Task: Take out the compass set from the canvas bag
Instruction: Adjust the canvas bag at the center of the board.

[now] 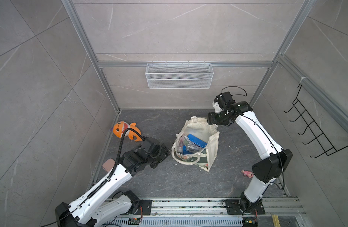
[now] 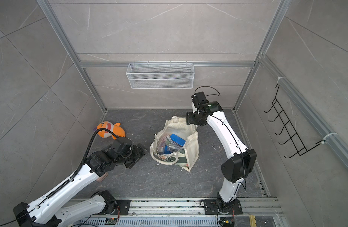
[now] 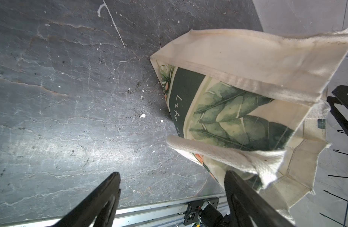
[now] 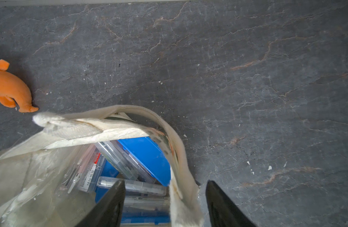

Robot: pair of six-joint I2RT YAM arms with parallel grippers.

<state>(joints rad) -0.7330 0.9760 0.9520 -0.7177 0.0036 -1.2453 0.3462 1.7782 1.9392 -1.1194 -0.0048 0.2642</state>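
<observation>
Near the middle of the dark, stone-patterned desk [image 1: 159, 182], upright with its mouth gaping: the canvas bag [image 1: 212, 146], cream, with a green printed panel [image 3: 184, 86] and white lettering on the side facing the robot. One loop handle [image 3: 218, 151] droops over that panel. Inside, leaning together: a blue box [image 1: 196, 141] and several clear plastic cases [image 1: 184, 145]. Cannot tell which of them is the compass set. Left claw [image 1: 165, 152] raised, just beside the bag on the left arm's side, fingers [image 3: 108, 192] spread wide and gripping nothing. In the left wrist view the drooping handle lies right at the tip of one finger, contact unclear. Right claw [image 1: 212, 120] at the bag's far rim, tipped downward and likewise spread. One finger [image 4: 110, 202] reaches inside the mouth above the cases and the other stays outside, with the cream rim [image 4: 181, 176] between them and not pinched. Toward the far left corner of the desk, well apart from the bag: an orange plush toy [image 1: 124, 129]. By the right arm's lower link: a small pink object [image 1: 247, 173]. On the back wall hangs a white mesh basket [image 1: 179, 75], and on the right wall a black wire rack [image 1: 316, 127].
</observation>
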